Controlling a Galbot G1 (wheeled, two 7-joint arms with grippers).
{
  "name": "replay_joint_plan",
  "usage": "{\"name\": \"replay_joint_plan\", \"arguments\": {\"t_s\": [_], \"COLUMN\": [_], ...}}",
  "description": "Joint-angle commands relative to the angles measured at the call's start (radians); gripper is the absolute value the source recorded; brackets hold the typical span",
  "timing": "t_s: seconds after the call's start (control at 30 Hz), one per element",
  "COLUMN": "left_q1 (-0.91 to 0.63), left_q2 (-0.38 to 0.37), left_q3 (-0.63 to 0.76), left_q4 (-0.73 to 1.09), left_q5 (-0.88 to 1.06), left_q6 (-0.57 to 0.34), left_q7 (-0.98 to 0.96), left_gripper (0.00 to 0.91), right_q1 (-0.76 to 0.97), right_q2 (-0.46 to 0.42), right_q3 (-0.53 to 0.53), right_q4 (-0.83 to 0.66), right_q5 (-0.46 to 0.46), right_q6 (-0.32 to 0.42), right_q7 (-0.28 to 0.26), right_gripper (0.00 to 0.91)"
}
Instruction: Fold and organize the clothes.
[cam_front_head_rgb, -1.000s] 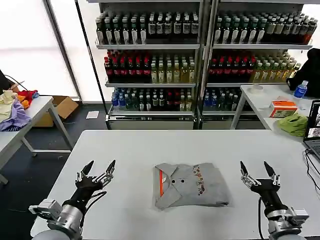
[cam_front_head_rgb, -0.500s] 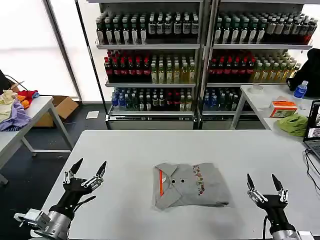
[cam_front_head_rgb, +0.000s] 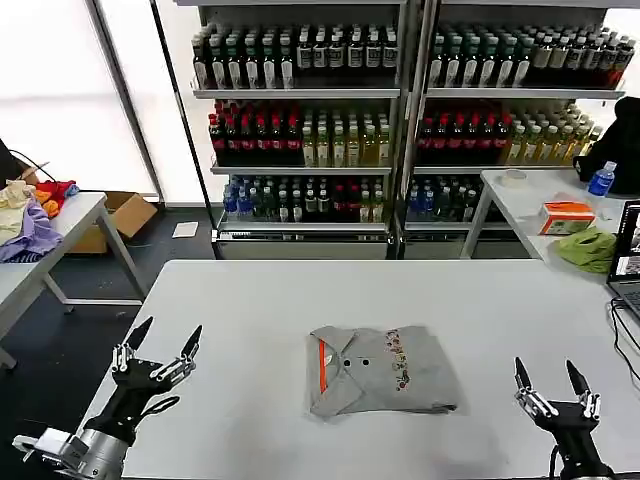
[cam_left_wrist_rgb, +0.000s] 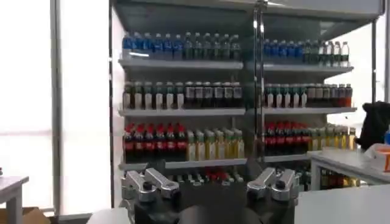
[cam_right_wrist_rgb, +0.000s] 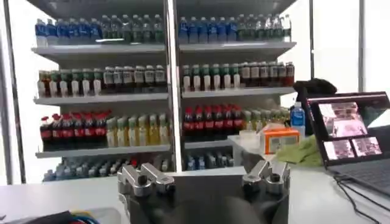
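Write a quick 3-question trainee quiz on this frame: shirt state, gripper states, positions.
1. True or false: the collared grey shirt lies folded on the white table, with neither gripper touching it.
2. Multiple choice: the left gripper is
A. shut on the shirt
B. open, at the table's near left edge
C. open, directly above the shirt
3. Fill in: the right gripper is ____ and sits on the shirt's ____ side, near the table's front edge.

Key
1. True; both grippers are well apart from it.
2. B
3. open; right
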Motion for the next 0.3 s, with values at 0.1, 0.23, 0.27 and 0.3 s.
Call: {"name": "replay_joint_plan", "arguments": {"t_s": [0.1,0.23,0.27,0.3], "left_q1": [0.016,0.017,0.016,0.015], "left_q2": [-0.017,-0.030,-0.034,-0.036], "left_q3": [-0.017,0.021,0.030,0.033], "left_q4": [0.017,0.017,0.018,0.017], "left_q5": [0.018,0.040,0.045,0.045], "left_q6": [-0.006,-0.009,-0.010,-0.012], "left_q7": [0.038,0.042,0.043,0.042], "left_gripper": [0.907,0.907,0.907,0.907], "right_q1": [-0.032,-0.032,-0.033,-0.034], "right_q2": [-0.005,0.001,0.005,0.007], "right_q3": [0.036,0.023,0.014,0.012], "right_q4": [0.048,0.047,0.049,0.051], "right_q5": [0.031,0.009,0.005,0.004], "right_q6": [-0.020,-0.012,-0.011,-0.010], "right_q7": [-0.017,-0.025,-0.026,-0.026], "right_gripper": [0.907,0.907,0.907,0.907]}}
